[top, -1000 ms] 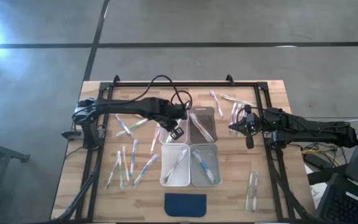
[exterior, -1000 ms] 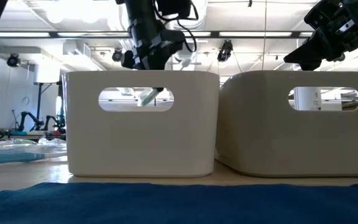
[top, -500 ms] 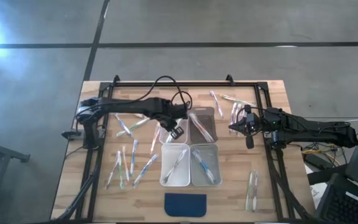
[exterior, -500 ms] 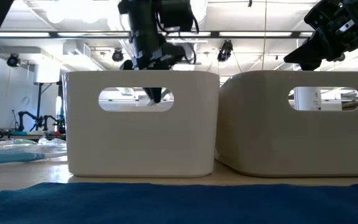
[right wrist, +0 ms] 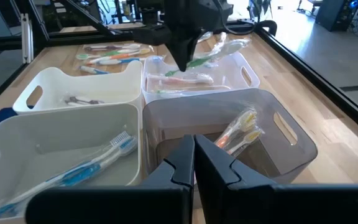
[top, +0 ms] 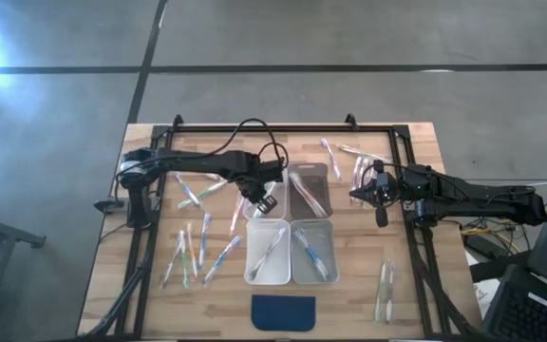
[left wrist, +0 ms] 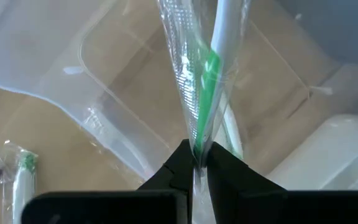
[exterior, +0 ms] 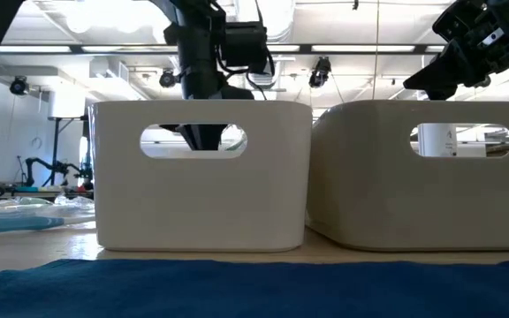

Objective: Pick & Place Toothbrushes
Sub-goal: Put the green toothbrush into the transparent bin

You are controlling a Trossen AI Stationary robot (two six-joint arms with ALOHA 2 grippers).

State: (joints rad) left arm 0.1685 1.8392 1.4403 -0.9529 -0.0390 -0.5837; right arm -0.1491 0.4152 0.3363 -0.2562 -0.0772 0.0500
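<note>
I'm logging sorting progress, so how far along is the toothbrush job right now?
Partly done: the four bins each hold a few brushes. In hand: the left pincer grips a green wrapped toothbrush above the far-left bin. Left: loose toothbrushes lie scattered on the table. The right pincer waits shut, empty.

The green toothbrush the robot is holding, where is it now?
The left gripper pinches the wrapped green toothbrush over the far left bin, in the middle of the table in the high view. The right gripper waits beside the bins.
</note>
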